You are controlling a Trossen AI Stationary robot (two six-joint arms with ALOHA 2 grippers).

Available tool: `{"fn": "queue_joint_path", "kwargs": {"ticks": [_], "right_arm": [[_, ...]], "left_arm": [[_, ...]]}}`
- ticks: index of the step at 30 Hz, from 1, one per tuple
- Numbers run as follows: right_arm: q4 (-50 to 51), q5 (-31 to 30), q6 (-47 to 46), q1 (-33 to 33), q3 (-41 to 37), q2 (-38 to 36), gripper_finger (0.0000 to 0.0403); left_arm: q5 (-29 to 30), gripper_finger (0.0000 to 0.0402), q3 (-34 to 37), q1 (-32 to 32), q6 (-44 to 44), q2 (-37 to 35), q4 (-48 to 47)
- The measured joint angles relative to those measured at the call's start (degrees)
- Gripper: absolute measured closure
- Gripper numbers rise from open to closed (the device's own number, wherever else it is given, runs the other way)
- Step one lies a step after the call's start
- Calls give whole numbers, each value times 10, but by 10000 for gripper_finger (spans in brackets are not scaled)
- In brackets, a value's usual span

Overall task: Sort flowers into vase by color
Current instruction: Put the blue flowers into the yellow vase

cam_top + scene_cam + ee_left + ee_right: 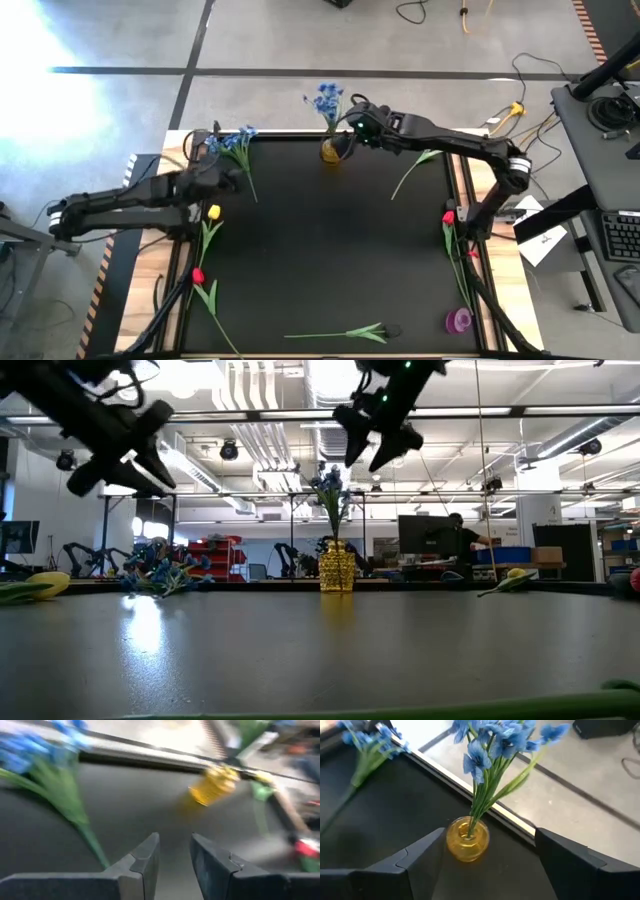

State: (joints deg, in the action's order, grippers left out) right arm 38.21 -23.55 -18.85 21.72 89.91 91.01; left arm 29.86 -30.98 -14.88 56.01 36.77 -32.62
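My left gripper (232,178), fingers parted and empty, hovers nearest the loose bushy blue sprig (237,150), whose stem runs toward it. Farther off, my right gripper (352,128) hangs wide open above the amber glass vase (330,153) holding blue flowers (326,100).

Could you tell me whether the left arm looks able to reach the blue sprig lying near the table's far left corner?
Probably yes. The left gripper hovers open beside the blue sprig, whose stem lies bare on the black mat. The right gripper is off by the yellow vase, clear of that path.
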Motion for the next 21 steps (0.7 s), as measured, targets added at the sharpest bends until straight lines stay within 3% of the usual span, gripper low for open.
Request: {"fn": "queue_joint_path", "kwargs": {"ticks": [5, 10, 16, 21], "right_arm": [[20, -7, -32, -29, 0, -48, 94], [25, -33, -42, -77, 0, -91, 89], [65, -66, -87, -131, 0, -132, 92], [98, -90, -118, -174, 0, -146, 93]], "left_arm": [[-22, 284, -63, -113, 10, 133, -74], [-96, 224, -79, -224, -31, 247, 11], [-81, 135, -122, -325, 9, 375, 34], [-113, 97, -155, -368, 25, 482, 33]]}}
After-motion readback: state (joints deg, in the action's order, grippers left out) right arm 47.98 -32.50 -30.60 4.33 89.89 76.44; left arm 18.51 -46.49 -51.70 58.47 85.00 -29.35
